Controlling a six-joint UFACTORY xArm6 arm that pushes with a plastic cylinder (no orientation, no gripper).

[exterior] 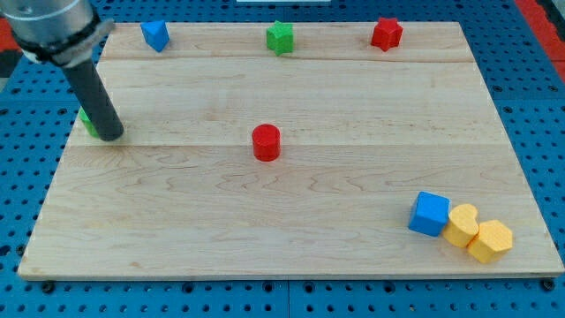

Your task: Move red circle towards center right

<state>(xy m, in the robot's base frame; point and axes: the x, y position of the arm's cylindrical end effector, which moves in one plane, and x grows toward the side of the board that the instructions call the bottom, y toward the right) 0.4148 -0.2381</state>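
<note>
The red circle [266, 142] is a short red cylinder standing near the middle of the wooden board [291, 230]. My tip [110, 136] is at the board's left side, far to the left of the red circle and not touching it. The rod slants up to the view's top left. A green block [87, 123] sits right behind the tip, mostly hidden by the rod.
A blue block [155, 35], a green star [281, 37] and a red star [386, 34] line the top edge. A blue cube [429, 214], a yellow heart [461, 224] and a yellow hexagon [490, 241] cluster at the bottom right.
</note>
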